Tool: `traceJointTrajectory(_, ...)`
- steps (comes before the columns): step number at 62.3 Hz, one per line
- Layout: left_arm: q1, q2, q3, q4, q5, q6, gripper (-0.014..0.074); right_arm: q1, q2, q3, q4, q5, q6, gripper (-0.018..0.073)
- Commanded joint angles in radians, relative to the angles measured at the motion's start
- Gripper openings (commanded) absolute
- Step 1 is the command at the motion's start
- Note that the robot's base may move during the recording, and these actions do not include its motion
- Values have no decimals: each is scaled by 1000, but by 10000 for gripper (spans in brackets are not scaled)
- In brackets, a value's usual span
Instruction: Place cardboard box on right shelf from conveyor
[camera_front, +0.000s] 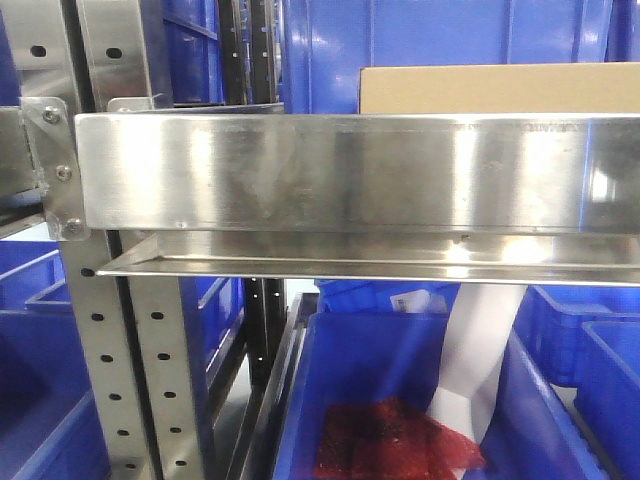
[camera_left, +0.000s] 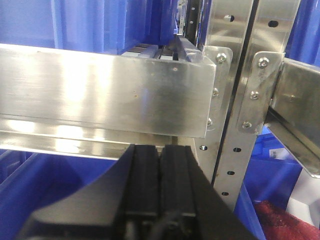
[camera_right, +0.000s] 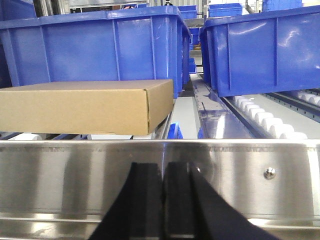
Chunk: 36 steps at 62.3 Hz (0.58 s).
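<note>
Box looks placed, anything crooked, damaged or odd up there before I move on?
Nothing stands out. The cardboard box sits level and undented on the right shelf, behind its steel lip and in front of a blue bin. Both the left gripper and right gripper are shut and empty.
</note>
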<state>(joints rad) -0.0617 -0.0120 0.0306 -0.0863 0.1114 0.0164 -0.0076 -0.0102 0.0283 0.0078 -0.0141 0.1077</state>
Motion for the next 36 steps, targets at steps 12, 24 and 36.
traceJointTrajectory(12, -1, -10, -3, -5, -81, -5, -119, -6, -14, -4, 5, -77, -12, 65)
traceJointTrajectory(24, -1, -10, -3, -5, -81, -5, -119, -6, -14, -4, 5, -77, -12, 65)
traceJointTrajectory(36, -1, -10, -3, -5, -81, -5, -119, -6, -14, -4, 5, -77, -12, 65)
